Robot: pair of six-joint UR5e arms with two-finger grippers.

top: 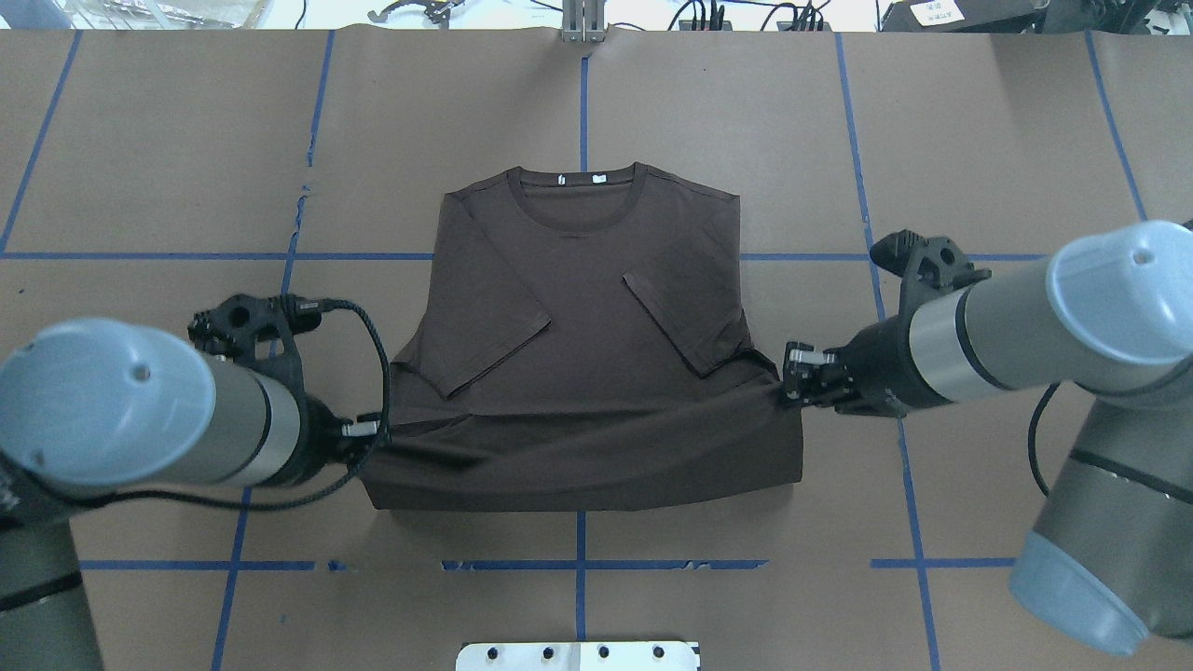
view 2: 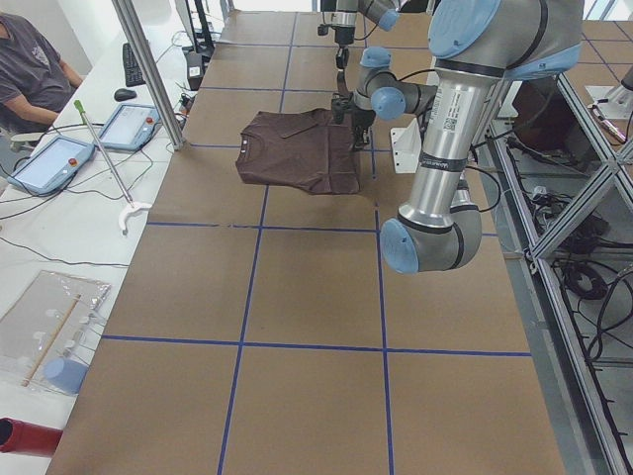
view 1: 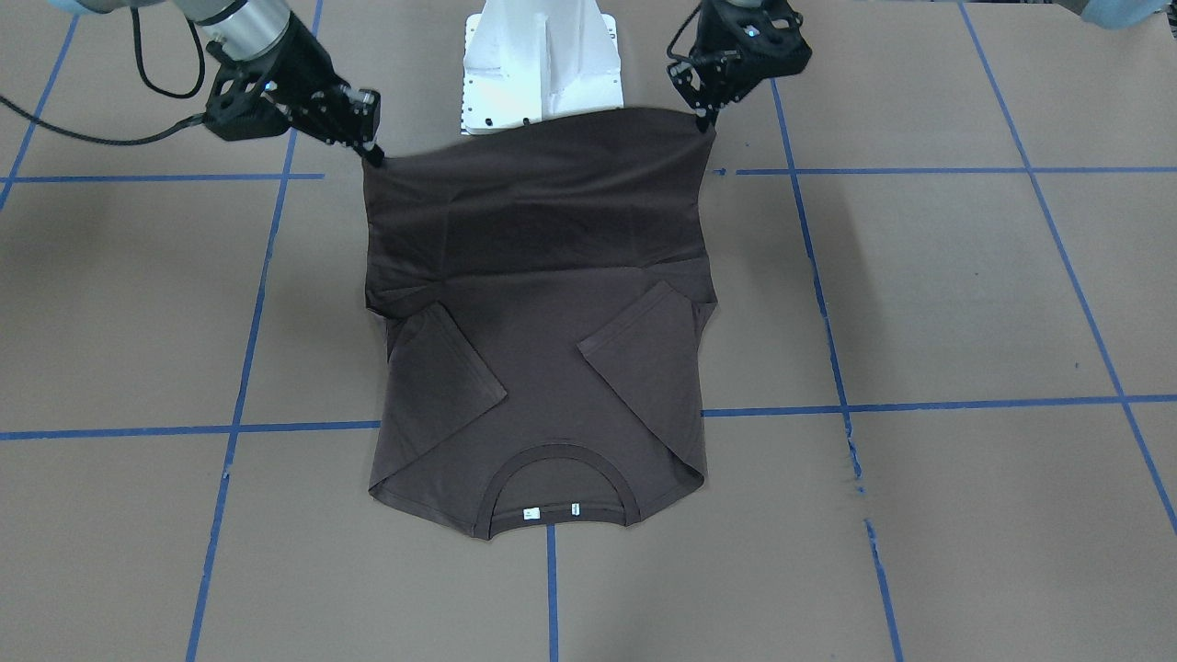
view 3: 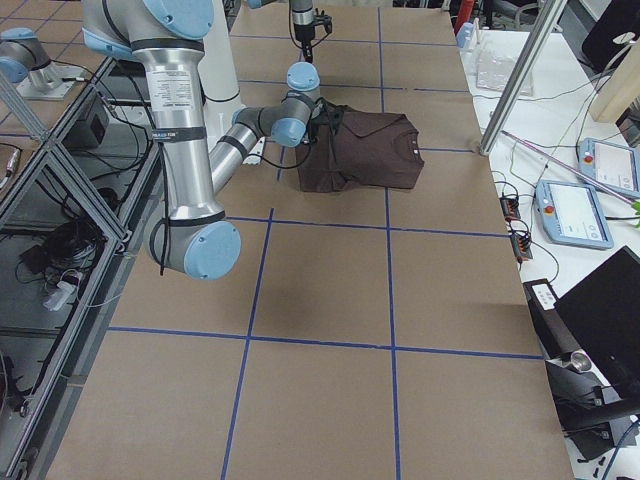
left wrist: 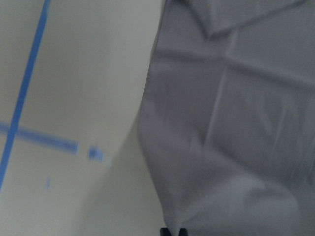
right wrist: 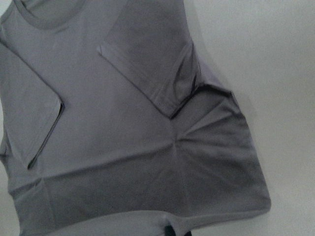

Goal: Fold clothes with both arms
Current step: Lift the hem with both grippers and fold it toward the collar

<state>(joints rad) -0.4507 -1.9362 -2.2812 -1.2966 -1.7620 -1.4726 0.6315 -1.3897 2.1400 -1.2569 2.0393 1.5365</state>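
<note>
The T-shirt [view 1: 542,368] lies flat with sleeves folded in, its hem corners pinched and raised by the left gripper [view 1: 706,121] and right gripper [view 1: 374,154].

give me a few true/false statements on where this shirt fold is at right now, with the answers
1. Both sleeves are folded in over the T-shirt. True.
2. The left gripper holds the collar. False: it pinches a hem corner.
3. The right gripper pinches the other hem corner. True.
4. The whole T-shirt lies flat on the table. False: the hem end is lifted between the grippers.
5. The collar points toward the robot. False: it lies at the far end.
</note>
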